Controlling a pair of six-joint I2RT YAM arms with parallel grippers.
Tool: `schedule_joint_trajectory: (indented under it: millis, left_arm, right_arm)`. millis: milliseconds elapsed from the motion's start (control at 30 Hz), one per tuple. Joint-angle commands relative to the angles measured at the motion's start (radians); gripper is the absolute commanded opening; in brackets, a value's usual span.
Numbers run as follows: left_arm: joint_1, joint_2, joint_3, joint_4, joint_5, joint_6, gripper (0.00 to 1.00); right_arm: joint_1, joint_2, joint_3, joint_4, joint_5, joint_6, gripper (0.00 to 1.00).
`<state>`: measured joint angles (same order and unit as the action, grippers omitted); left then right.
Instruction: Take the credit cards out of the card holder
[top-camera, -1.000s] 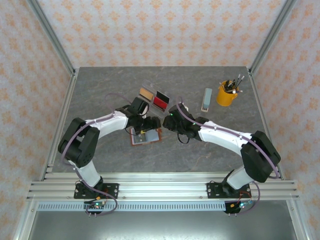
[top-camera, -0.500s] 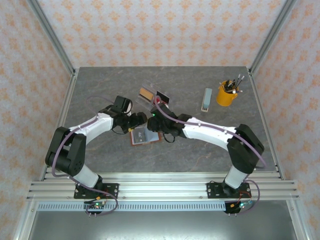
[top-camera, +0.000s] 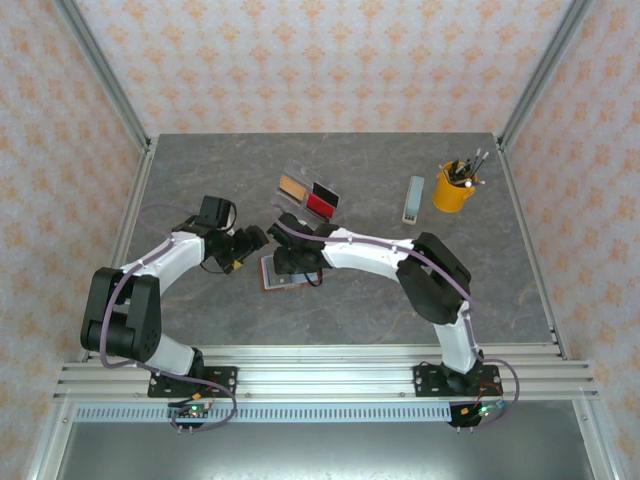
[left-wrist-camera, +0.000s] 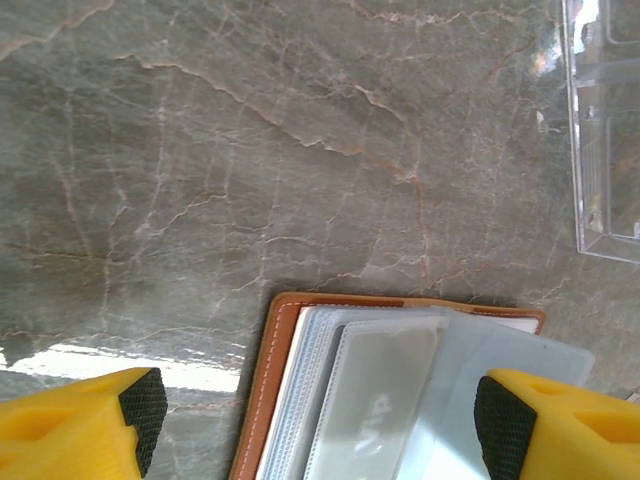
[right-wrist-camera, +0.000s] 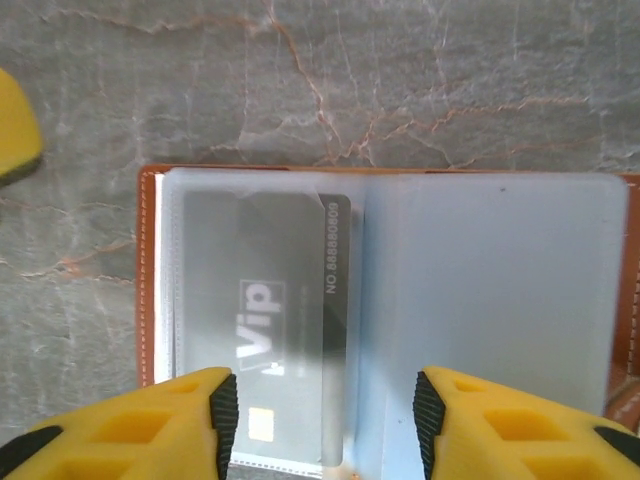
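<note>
Lettering on the grey card (right-wrist-camera: 265, 300) reads "Vip" in white, with "NO" and a number starting 8888 printed along one edge; a small tan chip sits below the word. This card lies inside a clear sleeve of the card holder (right-wrist-camera: 480, 290), which is spread open like a book, flat on the grey marbled tabletop (left-wrist-camera: 250, 150). The right arm (top-camera: 370, 250) stretches leftward across the table. Its right gripper (right-wrist-camera: 325, 428) points down over the holder, jaws spread above the sleeves. The left arm (top-camera: 170, 255) bends at the elbow and points rightward. The left gripper (left-wrist-camera: 320, 418) hovers near the holder's left side, jaws wide apart. Farther back, a clear acrylic tray (left-wrist-camera: 605, 150) holds a tan card (top-camera: 292, 186), a red card (top-camera: 320, 205) and a black card (top-camera: 325, 191).
</note>
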<state>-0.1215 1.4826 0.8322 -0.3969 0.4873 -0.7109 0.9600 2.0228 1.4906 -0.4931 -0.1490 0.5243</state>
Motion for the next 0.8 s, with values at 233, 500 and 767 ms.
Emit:
schedule_joint_trajectory:
  millis: [233, 500, 767]
  left_arm:
    - [0.007, -0.033, -0.028, -0.02, 0.063, -0.015, 0.79]
    - [0.007, -0.06, -0.051, -0.02, 0.141, 0.005, 0.69]
    - [-0.009, -0.049, -0.074, 0.029, 0.238, 0.011, 0.51]
  right_arm:
    - [0.007, 0.113, 0.092, -0.15, 0.027, -0.058, 0.56]
    - [0.005, 0.146, 0.085, -0.159, 0.045, -0.041, 0.46]
    - [-0.02, 0.131, 0.019, -0.094, -0.021, -0.019, 0.36]
